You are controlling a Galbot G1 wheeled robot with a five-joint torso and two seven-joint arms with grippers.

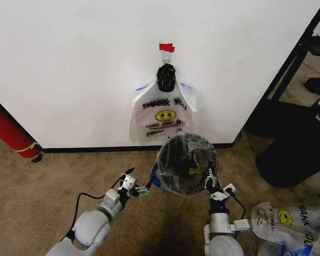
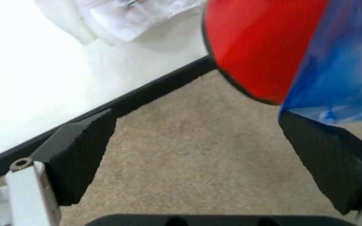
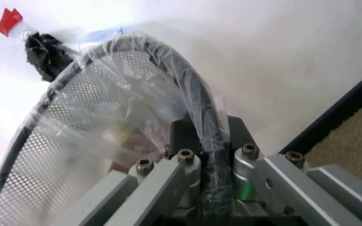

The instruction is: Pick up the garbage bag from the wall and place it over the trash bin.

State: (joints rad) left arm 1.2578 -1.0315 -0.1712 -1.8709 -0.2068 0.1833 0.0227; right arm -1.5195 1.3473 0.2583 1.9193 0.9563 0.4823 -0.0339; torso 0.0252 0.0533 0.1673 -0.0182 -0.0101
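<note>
A garbage bag [image 1: 185,160] lines the black mesh trash bin [image 1: 170,178] held above the carpet by the wall [image 1: 69,64] — plastic folded over the rim. The right gripper [image 1: 209,180] clamps the bagged rim. The left gripper [image 1: 140,188], jaws wide and empty, hangs beside the bin's red base (another bag [image 1: 161,112] hangs on the wall's hook [image 1: 166,77]).

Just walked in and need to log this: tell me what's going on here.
A two-armed robot is lining the trash bin with a garbage bag. The bag already lies over the bin's rim, and the right gripper is clamped on that rim with the plastic under its fingers. The left gripper is open beside the bin's blue-trimmed side, holding nothing. Another bag hangs from the hook on the wall just behind the bin.
</note>
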